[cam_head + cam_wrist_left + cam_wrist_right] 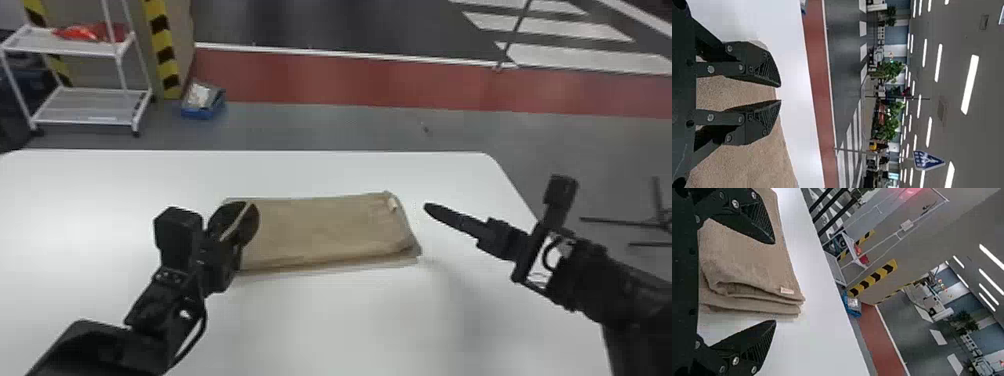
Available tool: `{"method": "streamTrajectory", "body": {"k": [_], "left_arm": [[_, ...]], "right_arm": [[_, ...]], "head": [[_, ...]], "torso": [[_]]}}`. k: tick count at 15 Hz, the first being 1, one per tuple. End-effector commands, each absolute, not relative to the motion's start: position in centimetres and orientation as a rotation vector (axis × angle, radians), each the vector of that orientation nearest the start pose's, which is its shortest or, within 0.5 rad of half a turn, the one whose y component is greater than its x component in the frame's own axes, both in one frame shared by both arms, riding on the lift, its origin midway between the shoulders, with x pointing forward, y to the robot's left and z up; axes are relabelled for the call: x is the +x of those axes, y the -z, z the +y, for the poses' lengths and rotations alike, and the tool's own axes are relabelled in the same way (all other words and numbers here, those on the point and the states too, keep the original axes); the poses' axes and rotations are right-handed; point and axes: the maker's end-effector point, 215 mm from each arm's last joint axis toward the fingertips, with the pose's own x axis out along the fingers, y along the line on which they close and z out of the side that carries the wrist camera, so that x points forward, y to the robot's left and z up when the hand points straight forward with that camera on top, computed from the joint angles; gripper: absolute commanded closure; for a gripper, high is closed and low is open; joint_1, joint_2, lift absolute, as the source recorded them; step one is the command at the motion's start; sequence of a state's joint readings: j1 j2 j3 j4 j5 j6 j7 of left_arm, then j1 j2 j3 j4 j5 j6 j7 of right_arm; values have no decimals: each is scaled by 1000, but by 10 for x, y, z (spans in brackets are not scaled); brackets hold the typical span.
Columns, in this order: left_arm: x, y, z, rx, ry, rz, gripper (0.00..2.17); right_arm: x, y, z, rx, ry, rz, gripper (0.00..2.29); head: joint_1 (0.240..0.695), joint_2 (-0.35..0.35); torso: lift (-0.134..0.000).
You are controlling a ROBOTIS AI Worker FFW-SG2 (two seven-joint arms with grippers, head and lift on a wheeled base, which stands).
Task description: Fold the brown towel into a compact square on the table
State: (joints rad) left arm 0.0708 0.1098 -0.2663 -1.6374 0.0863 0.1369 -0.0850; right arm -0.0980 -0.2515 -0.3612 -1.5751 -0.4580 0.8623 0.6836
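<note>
Brown towel [325,227]: lying flat on the white table [350,325], folded to an oblong, its long sides running left to right across the head view. Upper face mostly smooth, with faint creases. Right end shows several stacked layers, edges rounded and slightly uneven; the top fold puckers a little there. Along the near side, a paler strip of a lower layer sticks out beneath the top one. Small light tag [393,204] on the right end, close to the far corner.

Left gripper [246,214]: over the towel's left end, its arm coming in from the lower left and angled forward. Jaws parted by a narrow gap; towel cloth visible through it in the left wrist view. Contact with the cloth: cannot tell.

Right gripper [431,209]: just beyond the towel's right end, apart from it in the head view, its arm entering from the right and pointing inward toward the towel. Jaws spread wide, nothing clamped between them.
</note>
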Motion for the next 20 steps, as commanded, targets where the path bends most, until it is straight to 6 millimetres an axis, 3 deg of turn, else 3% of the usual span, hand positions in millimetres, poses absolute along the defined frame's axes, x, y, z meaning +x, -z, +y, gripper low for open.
{"method": "streamTrajectory", "body": {"k": [1,4,7,13,15,20], "left_arm": [[551,399,84,16,380,176,1798],[553,431,82,23,406,312,1794],[546,451,84,39,423,387,1794],[546,454,87,63,417,389,1794],[545,456,88,70,416,392,1794],[540,461,88,75,415,403,1794]], "right_arm": [[544,404,-335,561,-402,490,90],[548,413,-334,516,-382,517,97],[551,421,-325,473,-379,546,97],[560,433,-294,390,-389,610,100],[573,426,-287,347,-383,607,154],[584,439,-273,265,-342,662,218]], "head": [[695,-215],[695,-245],[695,-246],[695,-215],[695,-209],[695,-189]], "torso": [[-115],[-115],[-115],[-115],[-115],[-115]]}}
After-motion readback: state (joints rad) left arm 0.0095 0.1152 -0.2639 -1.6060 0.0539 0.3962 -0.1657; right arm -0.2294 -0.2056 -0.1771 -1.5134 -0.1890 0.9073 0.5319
